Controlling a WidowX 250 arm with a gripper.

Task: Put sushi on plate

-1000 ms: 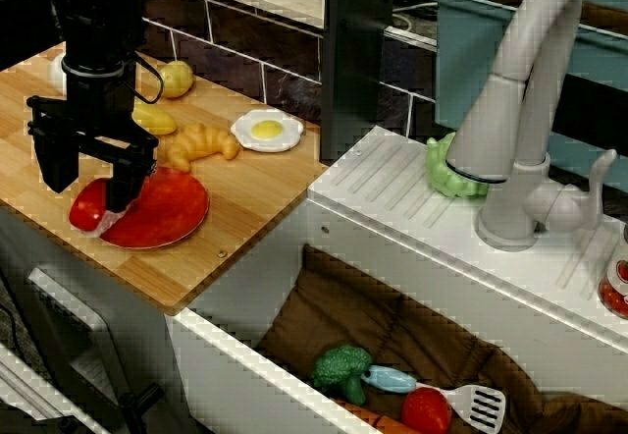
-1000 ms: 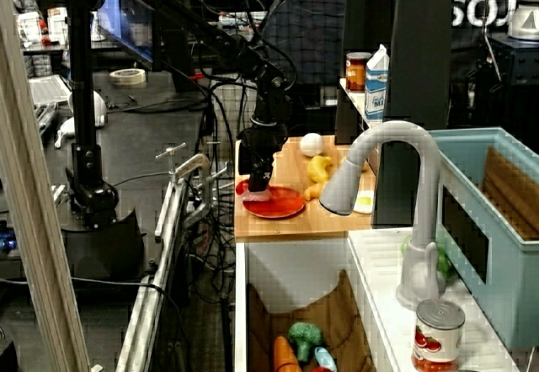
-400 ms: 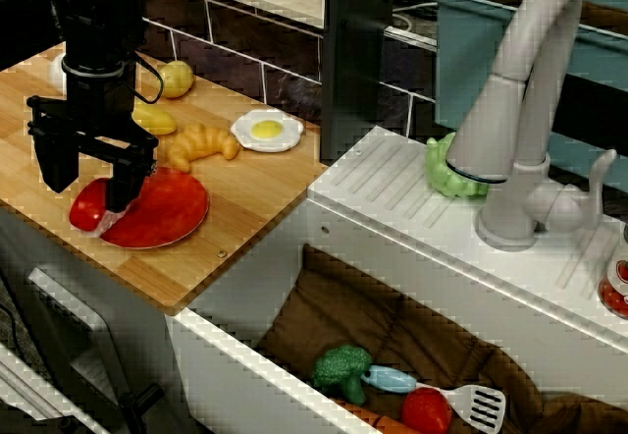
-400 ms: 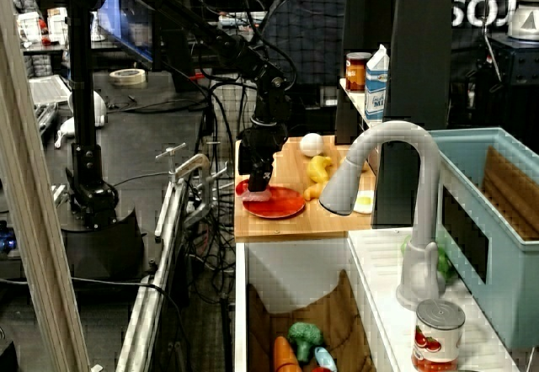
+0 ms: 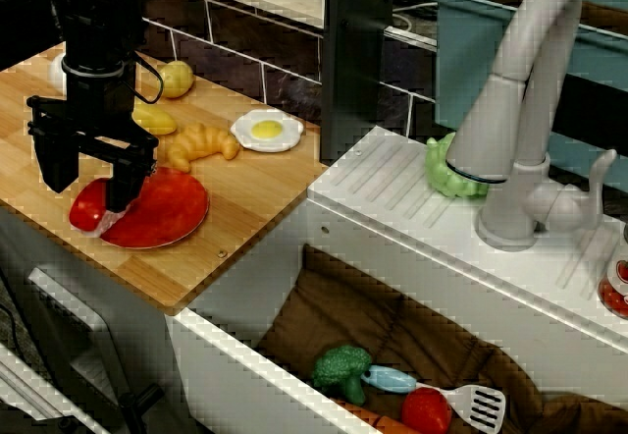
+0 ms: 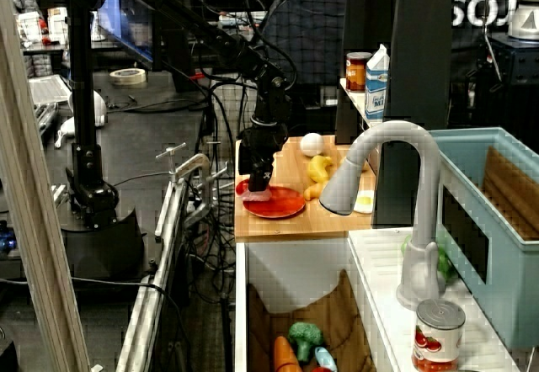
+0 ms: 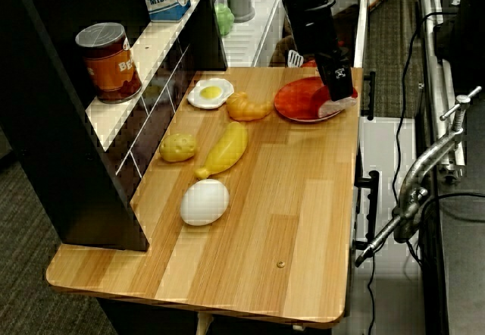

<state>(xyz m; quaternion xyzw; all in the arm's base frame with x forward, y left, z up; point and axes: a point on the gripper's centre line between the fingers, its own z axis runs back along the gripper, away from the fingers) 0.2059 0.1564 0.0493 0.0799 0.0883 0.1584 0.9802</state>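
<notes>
Nothing has shifted since a second ago: arm, food and plate sit exactly where they were. The gripper [image 5: 86, 181] hangs low over the near-left edge of the wooden counter [image 5: 245, 193], its two dark fingers [image 5: 126, 179] spread apart and straddling the sushi [image 5: 88, 205], so the jaws stand open. The sushi's red top shows between the fingers, and a sliver of its white base peeks out below the right finger; it sits at the plate's [image 5: 165, 210] outer rim, and the finger hides whether it rests fully on the plate or half off it. From the side view the gripper [image 6: 257, 176] covers nearly all of the sushi, leaving only a pale pinkish smear at the plate [image 6: 278, 204] edge. In the overhead view the arm blocks the far part of the plate [image 7: 299, 100], and the sushi [image 7: 333, 108] shows only as a whitish bit under the fingertip at the counter's edge. A croissant [image 5: 201, 142], fried egg [image 5: 267, 130], banana [image 5: 154, 119] and potato [image 5: 176, 78] lie behind the plate, the croissant right by its edge.
</notes>
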